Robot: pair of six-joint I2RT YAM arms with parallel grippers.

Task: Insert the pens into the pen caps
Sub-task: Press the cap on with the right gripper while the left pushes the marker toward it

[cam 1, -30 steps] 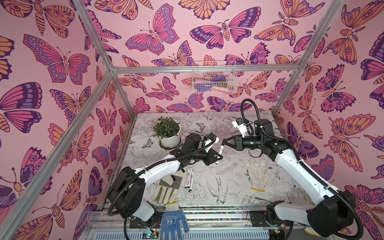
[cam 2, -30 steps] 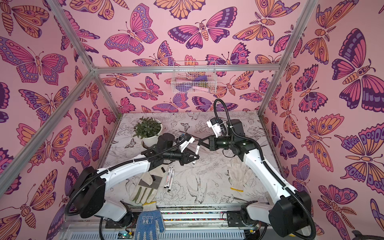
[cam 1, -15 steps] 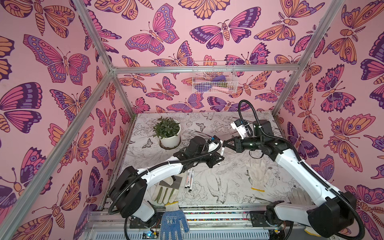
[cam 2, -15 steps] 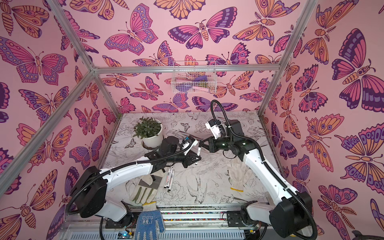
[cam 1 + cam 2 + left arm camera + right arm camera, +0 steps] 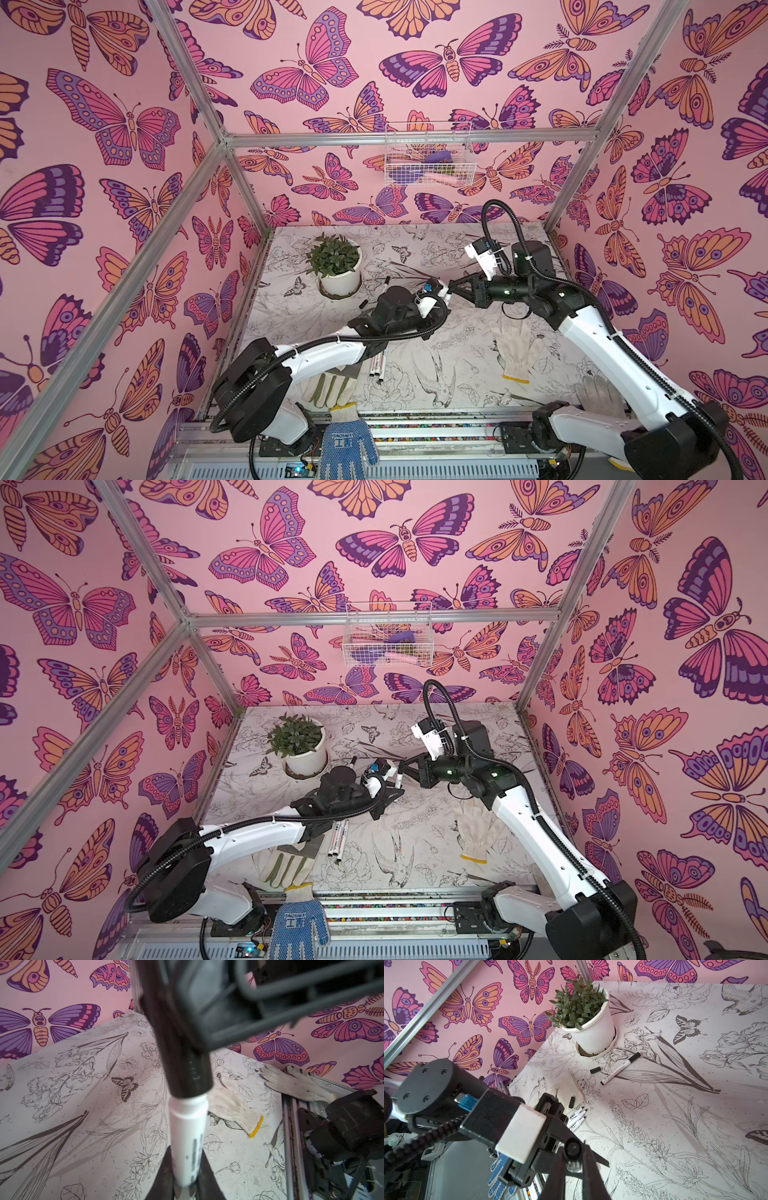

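Mid-table: only left wrist view shows cap (image 5: 188, 1068) over pen (image 5: 188, 1136).

Mid-table: left gripper (image 5: 186, 1167) & right gripper (image 5: 573, 1155) nose to nose above the flower-printed flat tabletop (image 5: 457, 374), slim white marker pen (image 5: 188, 1126) in the left, small black plastic cap (image 5: 191, 1076) in the right, cap over the pen's tip. Back-left corner, leafy plant in a round white pot (image 5: 340, 282). Just right of it, a capped white marker (image 5: 616, 1072) w/ a loose black cylindrical cap (image 5: 595, 1069) beside it. Front-left of centre, three uncapped white markers (image 5: 380, 363) side by side (part under the left arm), second loose black cap (image 5: 572, 1102) by their tips. Right of centre, white knit cotton glove (image 5: 513, 345).
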